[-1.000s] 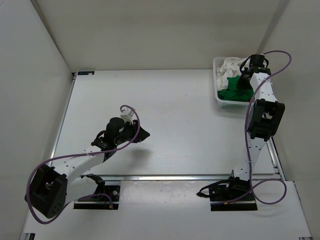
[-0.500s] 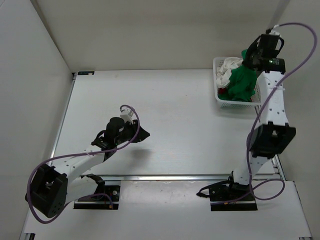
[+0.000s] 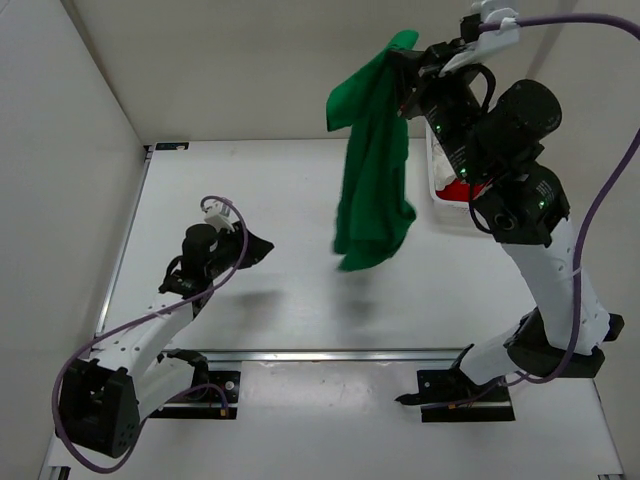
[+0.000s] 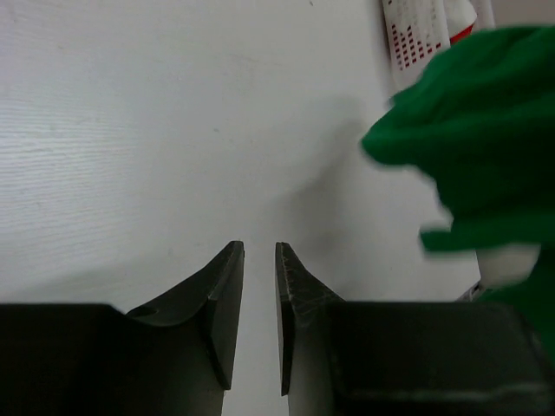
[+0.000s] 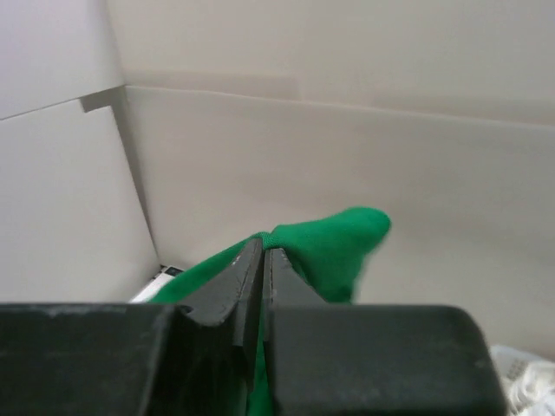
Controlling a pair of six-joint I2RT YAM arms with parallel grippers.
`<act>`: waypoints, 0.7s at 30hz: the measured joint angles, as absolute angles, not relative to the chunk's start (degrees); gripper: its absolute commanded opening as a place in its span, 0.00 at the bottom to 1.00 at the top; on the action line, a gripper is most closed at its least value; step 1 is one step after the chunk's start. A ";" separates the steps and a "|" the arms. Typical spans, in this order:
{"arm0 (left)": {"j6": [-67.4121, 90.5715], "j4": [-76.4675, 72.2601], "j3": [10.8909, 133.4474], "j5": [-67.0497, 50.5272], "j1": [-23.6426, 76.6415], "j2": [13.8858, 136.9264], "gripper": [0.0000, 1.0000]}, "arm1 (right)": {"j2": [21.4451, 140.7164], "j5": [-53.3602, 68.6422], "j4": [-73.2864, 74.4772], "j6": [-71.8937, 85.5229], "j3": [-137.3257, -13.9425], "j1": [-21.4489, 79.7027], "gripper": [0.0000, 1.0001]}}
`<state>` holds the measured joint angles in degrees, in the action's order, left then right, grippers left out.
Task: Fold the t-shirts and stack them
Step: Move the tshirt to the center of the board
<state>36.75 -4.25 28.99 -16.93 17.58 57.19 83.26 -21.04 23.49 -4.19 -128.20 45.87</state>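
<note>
**Green shirt hangs between my two hands, its lower end toward the left one**

My left hand (image 3: pixel 262 247) is just left of the middle of the top view, low over the table (image 3: pixel 250 180). Its fingers are almost pressed together, with only a thin slit between them, and they carry nothing. It points to the right, toward the middle of the frame.

There the green t-shirt (image 3: pixel 372 170) hangs as one long bunched strip. Its long axis runs from the upper centre down to the middle of the frame. The loose lower end is the part nearest my left hand, but the two are well apart. I cannot tell if this end touches the table.

My right hand (image 3: pixel 408 60) is at the top of the strip, high in the upper right, with its fingers pinched on a fold of the green cloth. I judge that the left hand must open and go right to catch the lower end.

Further right, the basket (image 3: pixel 436 190) holds the red t-shirt (image 3: pixel 472 190); my right arm hides most of it.
</note>
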 measured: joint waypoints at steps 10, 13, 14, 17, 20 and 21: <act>37.34 -1.30 30.09 -16.43 11.44 53.69 0.33 | 83.18 -2.20 15.79 4.67 -104.97 22.96 0.00; 37.34 -0.54 29.98 -15.31 11.09 52.69 0.32 | 90.24 4.60 14.09 8.23 -98.21 16.95 0.02; 37.34 -0.25 29.80 -14.96 11.09 52.45 0.33 | 93.76 5.91 14.22 9.08 -97.71 15.86 0.06; 37.52 0.05 28.62 -13.85 11.62 52.21 0.33 | 106.06 8.91 15.92 10.96 -100.44 13.37 0.27; 37.80 0.14 26.76 -12.64 13.50 52.21 0.34 | 118.83 9.91 24.18 12.29 -112.09 12.03 0.39; 37.85 0.40 26.22 -12.23 14.17 52.23 0.33 | 122.50 9.80 26.72 12.64 -117.10 11.66 0.39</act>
